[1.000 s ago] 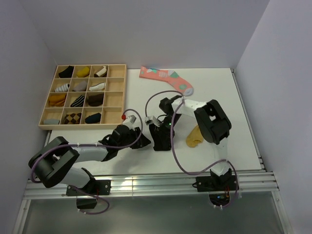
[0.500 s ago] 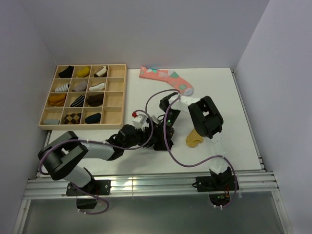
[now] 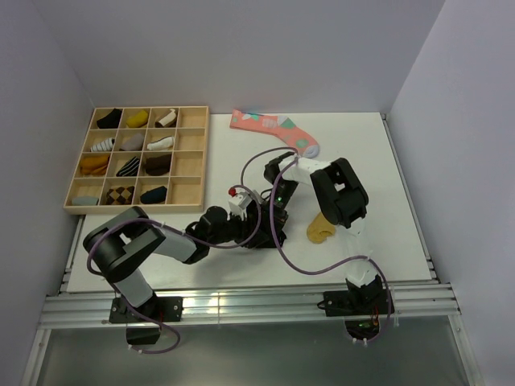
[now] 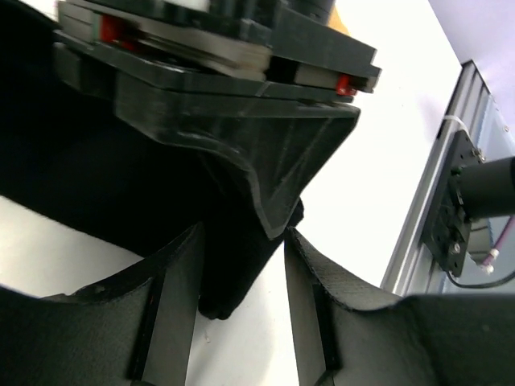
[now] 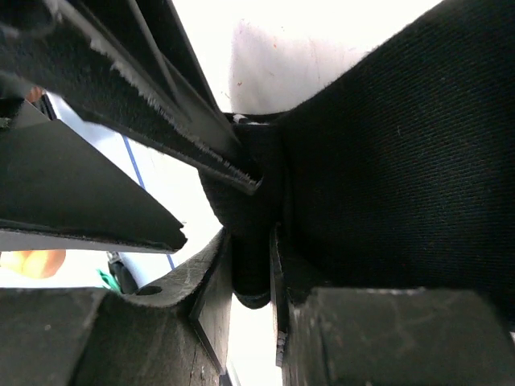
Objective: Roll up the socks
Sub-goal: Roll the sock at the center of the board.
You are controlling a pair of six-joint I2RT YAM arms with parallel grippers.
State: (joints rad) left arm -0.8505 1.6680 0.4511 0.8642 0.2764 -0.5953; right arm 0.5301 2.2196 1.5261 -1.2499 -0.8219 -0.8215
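Observation:
The black sock [image 3: 265, 231] lies bunched at the table's middle, with both grippers on it. My right gripper [image 5: 251, 241] is shut on a fold of the black sock [image 5: 256, 265], and the rest of the cloth fills that view's right side. My left gripper [image 4: 244, 233] is open and straddles a hanging fold of the black sock [image 4: 229, 277]; the cloth touches one finger [image 4: 173, 310] and a gap shows beside the other. From above, the left gripper [image 3: 246, 219] and right gripper [image 3: 270, 215] meet tip to tip. The mustard sock [image 3: 320, 227] lies loose to their right.
A pink patterned sock [image 3: 273, 129] lies at the table's back. A wooden compartment tray [image 3: 190, 157] with several rolled socks sits at the back left. The metal rail [image 3: 241, 301] runs along the near edge, and walls stand close on both sides.
My left arm has swung right until its gripper reached the black sock beside the right gripper, and its jaws have widened. The right gripper kept its hold and settled slightly.

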